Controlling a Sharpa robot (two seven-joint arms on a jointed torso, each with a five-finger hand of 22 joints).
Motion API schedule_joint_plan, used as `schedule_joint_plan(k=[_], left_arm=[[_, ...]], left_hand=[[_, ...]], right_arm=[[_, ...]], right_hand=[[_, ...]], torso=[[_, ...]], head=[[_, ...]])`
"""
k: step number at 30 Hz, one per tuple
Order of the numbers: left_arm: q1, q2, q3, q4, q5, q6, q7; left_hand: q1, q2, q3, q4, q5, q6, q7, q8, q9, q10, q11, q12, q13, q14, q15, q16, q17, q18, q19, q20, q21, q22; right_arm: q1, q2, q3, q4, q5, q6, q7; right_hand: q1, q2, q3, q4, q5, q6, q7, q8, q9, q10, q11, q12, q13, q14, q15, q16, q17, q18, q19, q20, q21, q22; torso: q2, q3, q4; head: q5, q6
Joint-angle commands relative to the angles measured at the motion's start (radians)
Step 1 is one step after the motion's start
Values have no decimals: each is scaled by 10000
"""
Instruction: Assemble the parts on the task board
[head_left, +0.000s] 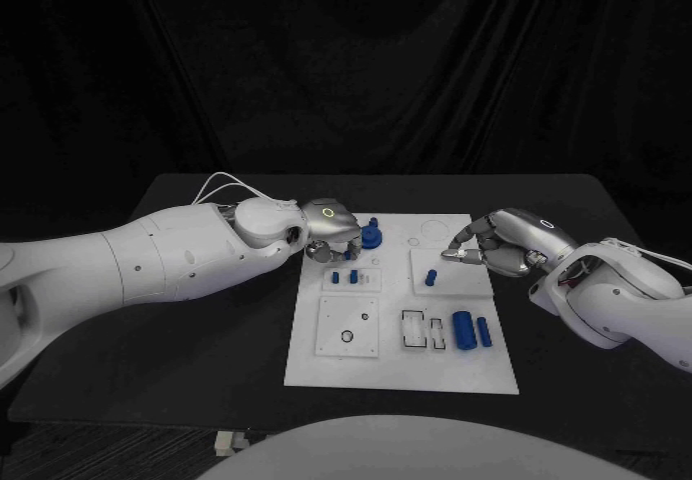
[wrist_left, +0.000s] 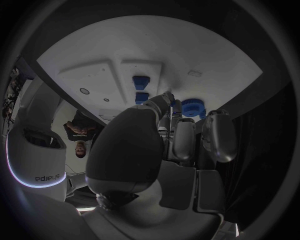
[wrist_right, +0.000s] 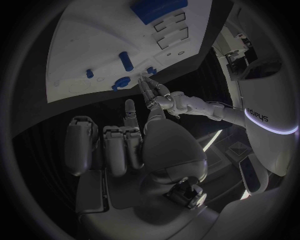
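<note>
Nearest us, a loose blue plastic cylinder (head_left: 463, 328) lies on the white task board (head_left: 325, 368), so most assembly looks undone. Our left hand (head_left: 329, 227) hovers by the blue gear (head_left: 372, 236), our right hand (head_left: 495, 244) over the board's edge; we cannot tell either grip.

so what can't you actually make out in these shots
- Left hand, head view: whether its fingers touch the blue gear; the hand hides the contact.
- Right hand, head view: fingertips over the task board; anything pinched is too small to tell.
- Board holes: too small to read.
</note>
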Motion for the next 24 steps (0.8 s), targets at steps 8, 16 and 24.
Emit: schedule_joint_plan(k=[8, 16, 24], left_arm=[[-68, 80, 5, -65, -2, -155, 95], [-140, 117, 5, -139, -2, 14, 100], [-199, 132, 5, -159, -2, -9, 127]], left_hand=[[-87, -23, 68, -22, 52, -146, -28, -102, -35, 140, -17, -66, -11, -125, 7, -149, -188, 120, -135, 15, -160, 1633], [-110, -52, 88, -44, 68, -277, -60, -189, -67, 136, -24, -107, -24, -215, 16, -279, -387, 141, -205, 20, -294, 1601], [-113, -43, 102, -51, 69, -303, -72, -207, -73, 150, -35, -110, -23, -252, 19, -335, -475, 153, -241, 22, -364, 1584]], right_arm=[[-27, -19, 5, 40, -4, 13, -56], [-28, -23, 5, 48, -4, 31, -73], [-32, -5, 5, 28, -4, 53, -96]], right_hand=[[48, 74, -76, -7, 30, 105, -1, 21, 7, 905, 1, -56, 2359, 966, -60, -68, 2437, 106, 117, -8, -32, 1972], [50, 78, -77, -8, 31, 107, -2, 21, 7, 907, 0, -53, 2362, 965, -61, -69, 2436, 108, 113, -8, -40, 1970], [56, 89, -78, -10, 33, 111, -3, 22, 7, 907, -1, -54, 2361, 965, -61, -71, 2434, 109, 110, -9, -48, 1967]], torso=[[2, -1, 5], [-2, -1, -2], [4, 0, 5]], head=[[-7, -2], [-9, -2], [6, -2]])
